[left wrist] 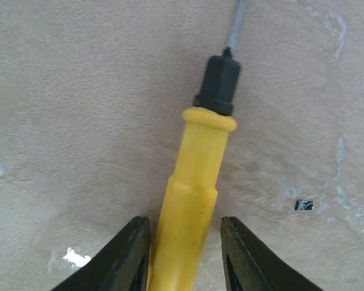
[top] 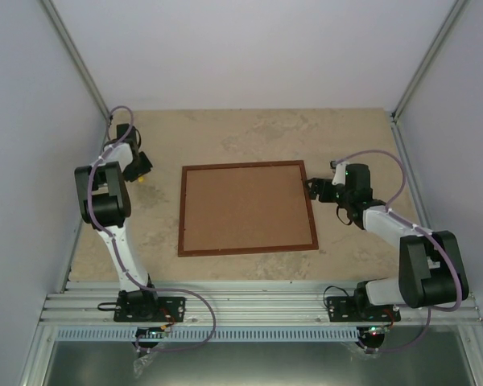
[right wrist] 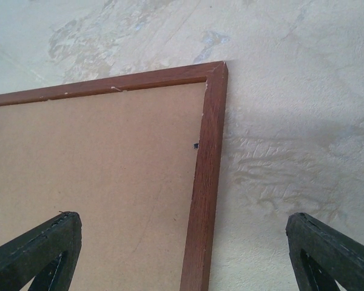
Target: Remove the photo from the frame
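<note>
The frame [top: 245,207] lies flat mid-table, brown fibreboard back up, thin reddish-brown wooden edges around it. The photo is hidden. My right gripper [top: 314,189] is wide open low over the frame's right edge near its far right corner. In the right wrist view the gripper [right wrist: 183,215] has one finger over the fibreboard back and the other over bare table, with the wooden strip [right wrist: 207,182] between them. My left gripper [top: 141,170] is at the far left, partly open and closing. Its fingers [left wrist: 133,248] flank the yellow handle of a screwdriver [left wrist: 194,182] lying on the table, with a gap on the right side.
The screwdriver has a black collar and a grey metal shaft [left wrist: 236,24] pointing away. A small black bit [left wrist: 304,205] lies on the table to its right. A tiny dark tab [right wrist: 196,145] sits at the frame's inner edge. White walls enclose the table.
</note>
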You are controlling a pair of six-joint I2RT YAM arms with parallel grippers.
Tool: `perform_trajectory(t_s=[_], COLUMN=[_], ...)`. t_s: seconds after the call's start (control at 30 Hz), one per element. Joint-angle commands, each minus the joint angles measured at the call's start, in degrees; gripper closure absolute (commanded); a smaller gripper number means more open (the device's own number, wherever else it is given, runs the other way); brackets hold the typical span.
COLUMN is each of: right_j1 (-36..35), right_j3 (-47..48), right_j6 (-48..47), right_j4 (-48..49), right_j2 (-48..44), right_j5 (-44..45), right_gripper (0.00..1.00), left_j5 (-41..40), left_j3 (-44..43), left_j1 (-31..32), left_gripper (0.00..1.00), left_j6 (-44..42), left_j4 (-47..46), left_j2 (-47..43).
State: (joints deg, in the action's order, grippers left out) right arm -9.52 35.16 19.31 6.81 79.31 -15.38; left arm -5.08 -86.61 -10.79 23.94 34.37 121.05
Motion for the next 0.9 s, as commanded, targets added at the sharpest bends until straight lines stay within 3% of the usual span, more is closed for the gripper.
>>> perform_trajectory(t_s=[0.0, 0.2, 0.43, 0.87], right_j1=[-0.1, -0.1, -0.1, 0.6], right_j3=[-0.4, 0.1, 0.8, 11.6], right_j6=[0.1, -0.2, 0.0, 3.1], right_j4=[0.3, -0.8, -0.5, -4.3], right_j2=[-1.6, -1.6, -2.1, 4.6], right_j5=[1.6, 1.5, -2.4, -13.9], right_gripper=[0.07, 0.07, 0.02, 0.02], left_j5=[1.3, 3.3, 10.7, 26.6], left_j3=[0.0, 0.0, 2.1, 5.5], left_j1=[0.0, 0.0, 2.1, 16.1], left_gripper=[0.68, 0.9, 0.94, 0.94], left_j6=[-1.2, -1.5, -2.2, -6.0], left_j4=[3.0, 3.4, 2.3, 0.2], left_j2=[1.9, -1.0, -8.7, -17.8])
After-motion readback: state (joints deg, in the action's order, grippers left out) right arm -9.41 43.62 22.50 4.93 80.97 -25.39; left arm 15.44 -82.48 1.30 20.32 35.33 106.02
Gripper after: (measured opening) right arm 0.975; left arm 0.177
